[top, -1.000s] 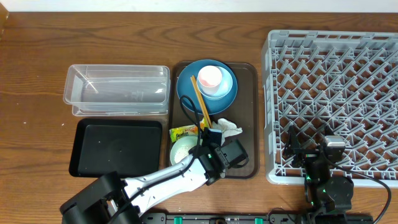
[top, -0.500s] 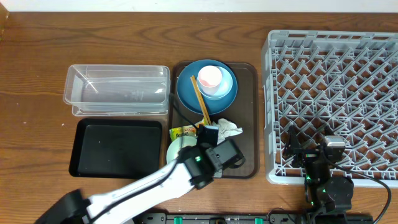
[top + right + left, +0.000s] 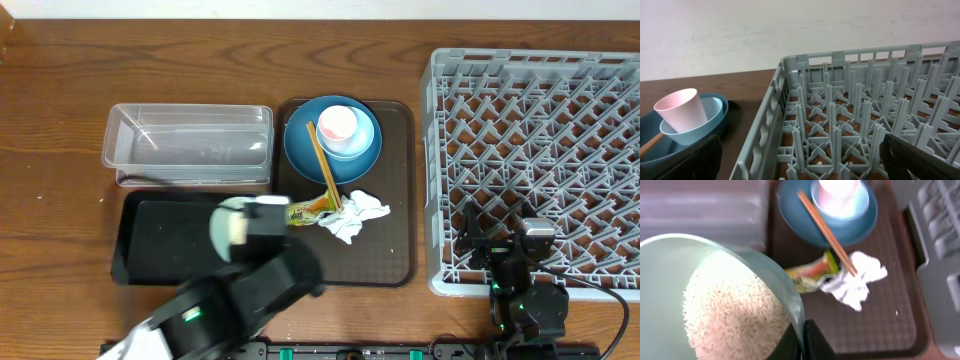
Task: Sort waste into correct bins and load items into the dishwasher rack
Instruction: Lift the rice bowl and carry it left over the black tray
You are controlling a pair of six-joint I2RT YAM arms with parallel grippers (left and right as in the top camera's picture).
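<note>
My left gripper [image 3: 802, 341] is shut on the rim of the pale mint bowl [image 3: 670, 280], which holds white rice [image 3: 730, 315]. In the overhead view the bowl [image 3: 232, 224] hangs blurred above the right end of the black tray [image 3: 165, 245]. The clear tub [image 3: 190, 145] lies behind it. On the brown tray, the dark blue plate [image 3: 305, 150] carries the light blue bowl [image 3: 365, 135], pink cup [image 3: 337, 123] and chopsticks [image 3: 325, 172]. The wrapper [image 3: 305, 212] and napkin [image 3: 356, 213] lie in front. My right gripper [image 3: 800, 162] is open and empty at the dishwasher rack's [image 3: 540, 150] near-left corner.
The brown serving tray [image 3: 395, 240] sits between the black tray and the rack. The rack [image 3: 850, 110] fills the right wrist view, with the pink cup [image 3: 680, 110] to its left. Bare wooden table lies to the far left.
My left gripper has lifted the mint bowl off the brown tray and carried it left, over the black tray. The wrapper and napkin now lie uncovered. The right arm has not moved.
</note>
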